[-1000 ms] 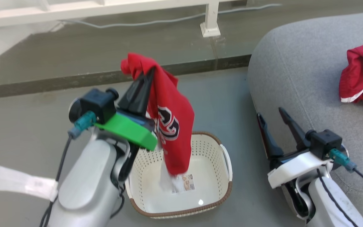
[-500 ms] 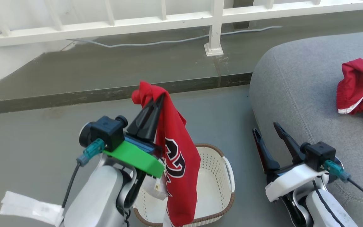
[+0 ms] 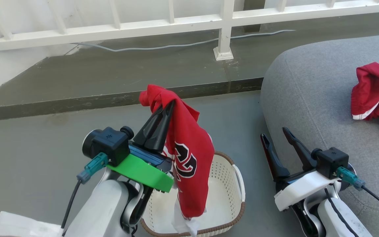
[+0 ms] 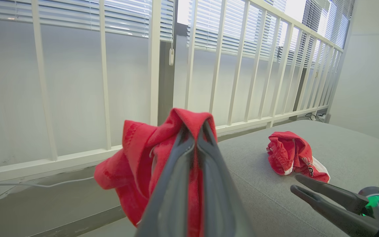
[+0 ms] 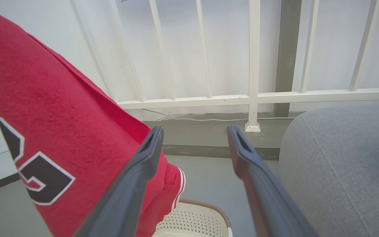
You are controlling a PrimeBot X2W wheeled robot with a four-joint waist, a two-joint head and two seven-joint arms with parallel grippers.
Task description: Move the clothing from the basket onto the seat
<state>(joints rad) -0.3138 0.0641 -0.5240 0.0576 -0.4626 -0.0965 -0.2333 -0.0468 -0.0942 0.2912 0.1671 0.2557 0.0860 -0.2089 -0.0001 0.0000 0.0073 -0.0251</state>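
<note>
Presently the left tool (image 3: 166, 105), two long dark fingers on a green mount, is clamped on a bunched fold of a red sports jersey with black-and-white numerals (image 3: 189, 154); the jersey hangs from that pinch, its lower part over the small cream perforated plastic basket with a brown braided rim (image 3: 239, 210) on the grey floor (image 3: 28, 148); a white cloth scrap (image 3: 186, 225) dangles at the jersey's bottom hem, perhaps touching the basket's inside, though the frame edge cuts it off. In the left wrist view the fingers (image 4: 215, 184) press together with red cloth spilling either side. The right tool (image 3: 273, 132) hovers with its fingers spread apart, holding nothing, just beside the edge of the large grey woven-fabric seat cushion (image 3: 308, 92); a second crumpled red garment with white trim (image 3: 373, 89) lies on that seat, well apart from both tools. A white railing (image 3: 222, 29) stands behind, with a pale cable (image 3: 163, 47) along its foot.
</note>
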